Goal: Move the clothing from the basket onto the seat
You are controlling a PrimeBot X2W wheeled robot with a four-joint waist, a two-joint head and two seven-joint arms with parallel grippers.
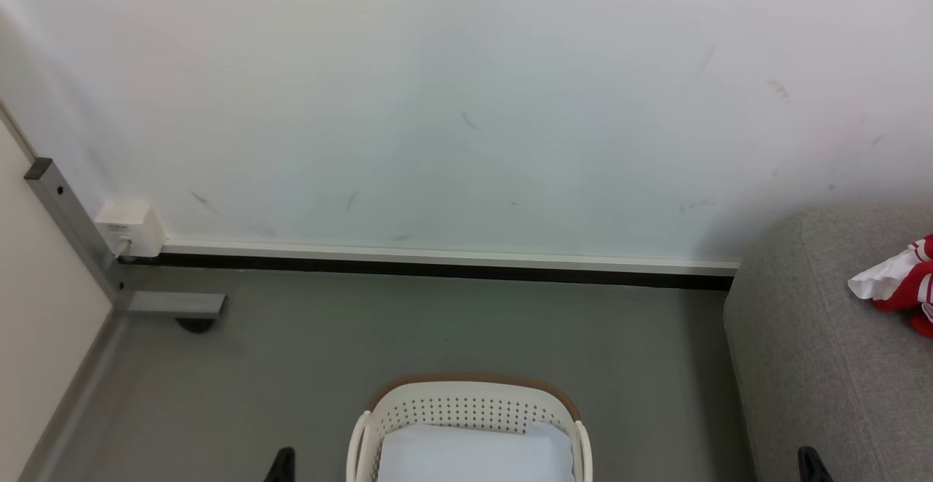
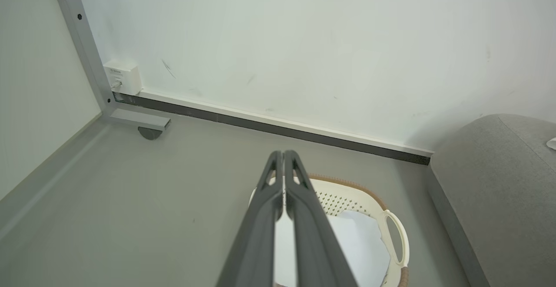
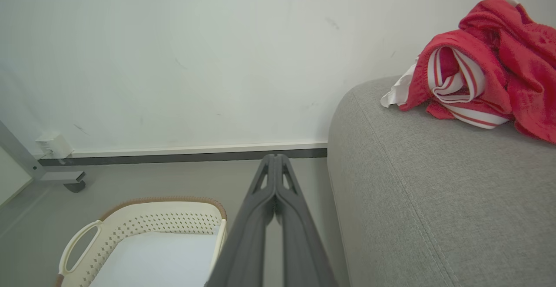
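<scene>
The red jerseys (image 3: 473, 65) lie in a bunched heap on the grey sofa (image 3: 434, 183), well to the right of the laundry basket (image 1: 474, 381) and higher than its rim. The heap has white striped trim rolled outward and a flap of white fabric on the side facing the basket. It is crumpled and has no clear long axis.

Inside the basket, what can be seen is a pale flat lining sheet (image 1: 474, 456). The near end of the basket is cut off in the head view, so I cannot tell what lies there.

The left claw (image 2: 283, 154) is closed on nothing and hangs above the basket's left side. The right claw (image 3: 274, 156) is likewise pressed shut and empty, over the floor strip between the basket and the sofa.

The right claw is plainly the nearer one to the jerseys. Judging by this layout, the transfer looks finished or close to it. Any further pick would turn on what the hidden near end of the basket holds, directly below and between both claws.
</scene>
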